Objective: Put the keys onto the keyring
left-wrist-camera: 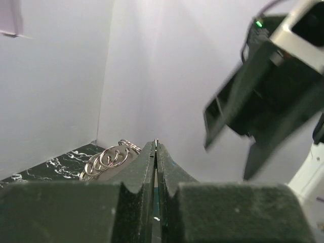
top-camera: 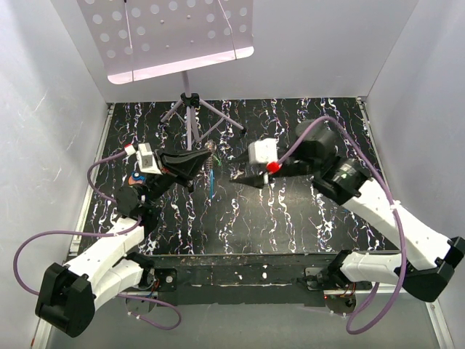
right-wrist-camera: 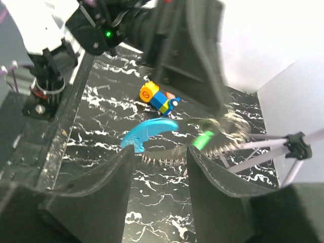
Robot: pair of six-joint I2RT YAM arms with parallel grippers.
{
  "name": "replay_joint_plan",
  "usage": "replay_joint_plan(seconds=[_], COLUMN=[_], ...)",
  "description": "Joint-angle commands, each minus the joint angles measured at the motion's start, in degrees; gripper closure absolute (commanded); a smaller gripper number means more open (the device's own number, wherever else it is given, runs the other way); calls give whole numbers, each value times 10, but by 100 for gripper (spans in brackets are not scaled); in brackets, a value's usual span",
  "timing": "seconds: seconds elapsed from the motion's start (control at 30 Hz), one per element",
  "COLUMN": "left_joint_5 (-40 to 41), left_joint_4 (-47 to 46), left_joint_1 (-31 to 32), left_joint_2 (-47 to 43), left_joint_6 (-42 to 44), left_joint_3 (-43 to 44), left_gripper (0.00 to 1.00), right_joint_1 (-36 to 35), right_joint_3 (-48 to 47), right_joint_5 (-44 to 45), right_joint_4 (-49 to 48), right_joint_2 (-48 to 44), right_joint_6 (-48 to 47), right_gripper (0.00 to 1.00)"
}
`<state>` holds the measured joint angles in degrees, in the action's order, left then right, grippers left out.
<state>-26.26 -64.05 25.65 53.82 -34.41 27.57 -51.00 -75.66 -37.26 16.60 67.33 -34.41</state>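
Observation:
My left gripper (top-camera: pixel 204 158) is shut on the keyring (right-wrist-camera: pixel 230 126), a blurred silvery coil held above the black marbled table (top-camera: pixel 290 218). The ring's light-blue tag (right-wrist-camera: pixel 149 131) hangs below it, and the tag (top-camera: pixel 211 185) also shows from above. In the left wrist view the jaws (left-wrist-camera: pixel 156 145) are pressed together on a thin metal edge, with a cluster of ring loops (left-wrist-camera: pixel 109 159) just left of them. A green-headed key (right-wrist-camera: pixel 204 139), blurred, hangs by the ring. My right gripper (right-wrist-camera: pixel 162 152) stands open just short of the key and holds nothing; from above it (top-camera: pixel 238 175) sits right of the ring.
A purple tripod stand (top-camera: pixel 190 116) carries a perforated white panel (top-camera: pixel 174 36) at the back. A small orange-and-blue toy block (right-wrist-camera: pixel 159 99) lies on the table near the left arm. White walls close in the table on three sides.

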Motion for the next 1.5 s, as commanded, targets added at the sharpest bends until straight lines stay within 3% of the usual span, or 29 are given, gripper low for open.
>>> replay_joint_plan(seconds=[0.0, 0.17, 0.37, 1.1, 1.47], left_joint_5=[-104, -179, -212, -198, -184], left_joint_4=[-50, -143, -187, -242, -243], left_joint_1=[-1, -1, -1, -1, -1], left_joint_2=[-4, 19, 44, 61, 57], left_joint_6=[54, 33, 13, -25, -23], left_joint_3=[20, 27, 43, 51, 50], left_gripper=[100, 100, 100, 100, 100], right_joint_1=[67, 76, 77, 77, 76], right_joint_3=[-39, -27, -22, -14, -12], right_joint_5=[-104, -158, -181, -112, -126], right_joint_4=[-53, -103, -126, -107, -97], right_joint_2=[-26, -4, 9, 38, 42], right_joint_6=[165, 259, 269, 259, 256], right_gripper=[45, 44, 48, 58, 70])
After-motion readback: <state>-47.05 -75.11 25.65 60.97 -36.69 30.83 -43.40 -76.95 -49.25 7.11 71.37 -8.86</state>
